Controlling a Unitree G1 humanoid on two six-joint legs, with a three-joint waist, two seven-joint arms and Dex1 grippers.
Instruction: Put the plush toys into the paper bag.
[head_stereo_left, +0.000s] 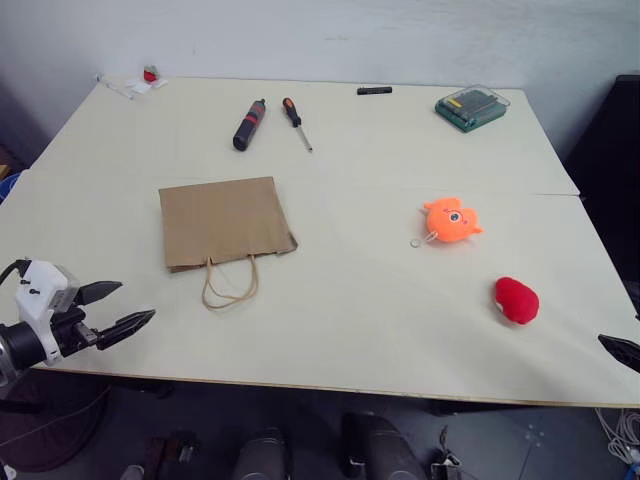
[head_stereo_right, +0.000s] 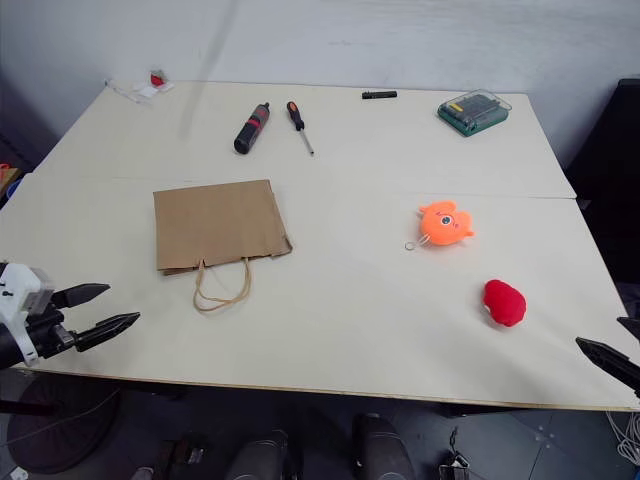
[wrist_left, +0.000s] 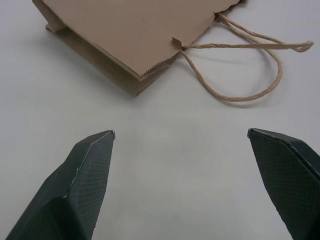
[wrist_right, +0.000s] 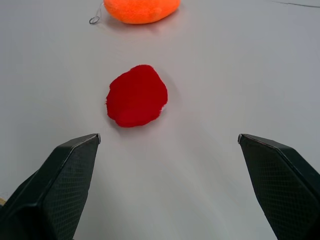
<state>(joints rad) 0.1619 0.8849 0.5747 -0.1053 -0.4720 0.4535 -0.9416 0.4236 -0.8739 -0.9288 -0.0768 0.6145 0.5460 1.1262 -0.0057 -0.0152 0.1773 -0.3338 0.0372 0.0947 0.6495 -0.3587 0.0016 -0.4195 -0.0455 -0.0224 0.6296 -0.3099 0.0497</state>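
Workshop, screwdriver (head_stereo_left: 296, 122), electric driver (head_stereo_left: 249, 125), bit case (head_stereo_left: 471, 107) on plain worktable (head_stereo_left: 350, 320)

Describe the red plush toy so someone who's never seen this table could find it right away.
Start at the big cream table and go to its near right corner. The red plush toy lies there alone, nearer the front edge than the orange plush toy. Unlike that one, it is a plain red blob with no face or limbs.
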